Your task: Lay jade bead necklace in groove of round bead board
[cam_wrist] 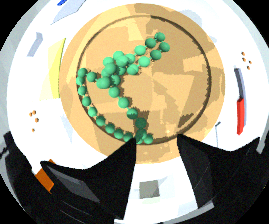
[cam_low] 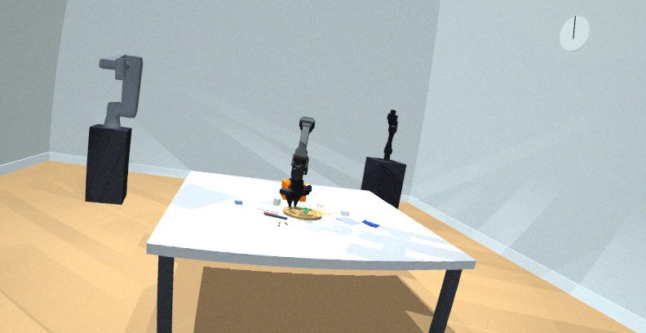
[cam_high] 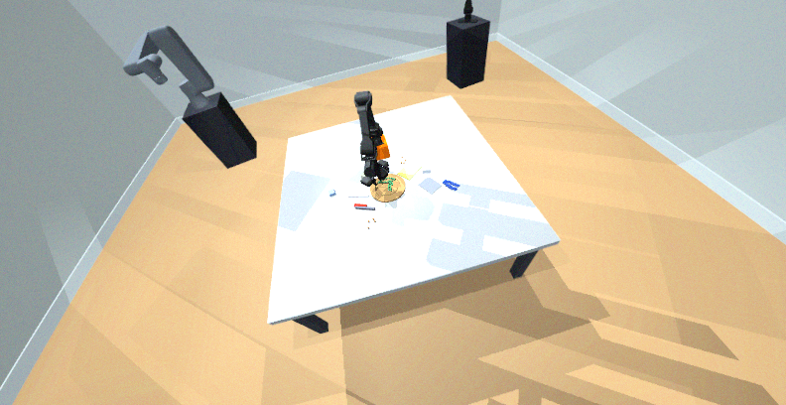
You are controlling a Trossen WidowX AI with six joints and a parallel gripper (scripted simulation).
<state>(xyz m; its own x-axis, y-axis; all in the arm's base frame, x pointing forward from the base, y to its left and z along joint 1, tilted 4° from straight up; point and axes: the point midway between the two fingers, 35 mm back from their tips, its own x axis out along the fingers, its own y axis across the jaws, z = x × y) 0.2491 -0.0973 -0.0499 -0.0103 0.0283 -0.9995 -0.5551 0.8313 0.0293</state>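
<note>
The round wooden bead board (cam_high: 397,194) (cam_wrist: 217,75) lies on the table below the gripper. The jade bead necklace (cam_high: 390,183) (cam_low: 306,210) (cam_wrist: 122,61) lies on it. In the wrist view, one stretch of beads follows the groove along the left and lower left. The rest is bunched inside the groove's ring, with a narrow loop toward the top and a strand down to the lower groove. My gripper (cam_low: 293,206) (cam_wrist: 157,137) is partly open and empty over the board's near edge. Its left fingertip is close beside the lowest beads; whether it touches them is unclear.
A red and dark pen-like object (cam_high: 360,205) (cam_wrist: 240,117) lies beside the board. A yellow sheet (cam_wrist: 53,75), a grey cube (cam_low: 276,202) (cam_wrist: 149,189), small brown pieces (cam_wrist: 34,120) and a blue object (cam_high: 451,185) (cam_low: 370,224) lie around. An orange block (cam_high: 383,148) is near the arm.
</note>
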